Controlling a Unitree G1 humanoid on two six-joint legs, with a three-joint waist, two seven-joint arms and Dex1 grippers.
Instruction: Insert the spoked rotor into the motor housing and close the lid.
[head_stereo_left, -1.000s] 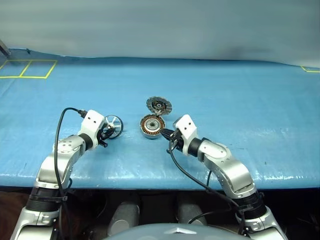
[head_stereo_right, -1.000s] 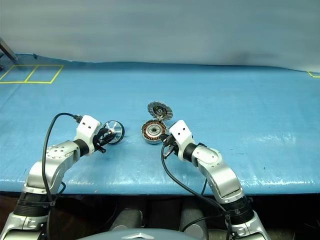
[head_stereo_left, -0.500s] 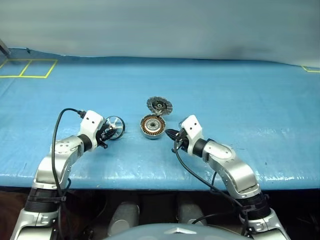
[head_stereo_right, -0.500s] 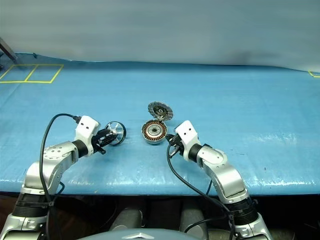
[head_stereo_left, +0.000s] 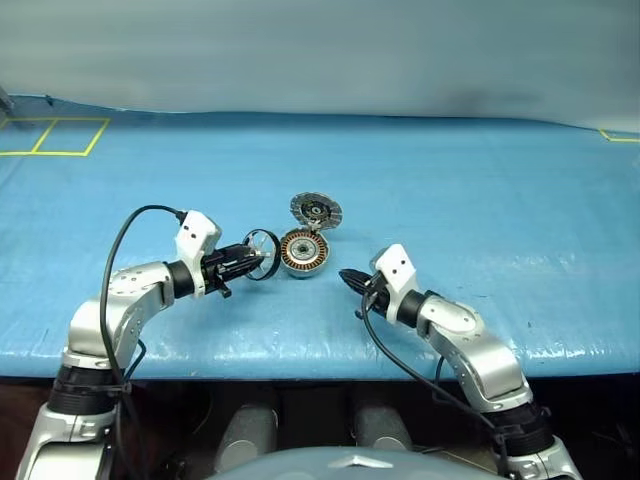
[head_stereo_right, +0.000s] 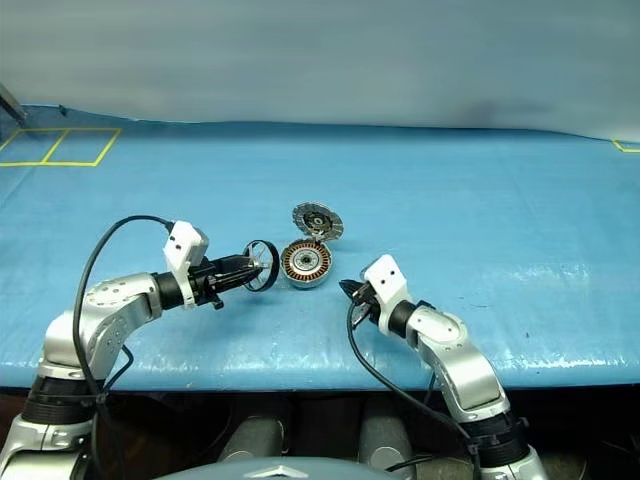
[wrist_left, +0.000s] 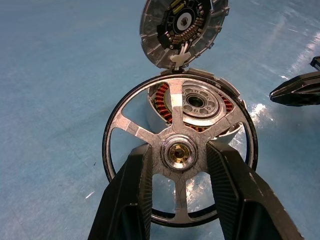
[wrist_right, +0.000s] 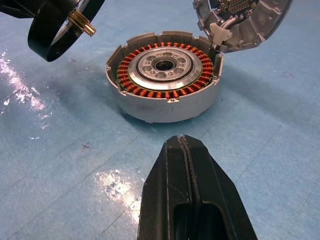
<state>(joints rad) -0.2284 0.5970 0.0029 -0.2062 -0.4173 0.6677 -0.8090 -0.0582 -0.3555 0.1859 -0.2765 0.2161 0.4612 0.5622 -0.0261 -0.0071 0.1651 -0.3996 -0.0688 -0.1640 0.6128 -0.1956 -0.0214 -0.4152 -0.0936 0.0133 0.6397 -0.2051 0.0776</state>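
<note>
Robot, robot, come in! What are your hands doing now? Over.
Left hand shut on spoked rotor, beside motor housing. Right hand shut, empty, short of it. Lid up. Nothing in the way.

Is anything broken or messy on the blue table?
Nothing looks broken or spilled. The motor housing sits flat on the blue table with its lid tipped open at the far side. The left gripper holds the spoked rotor upright beside the housing, not yet inside. The right gripper is shut, just short of the housing.
</note>
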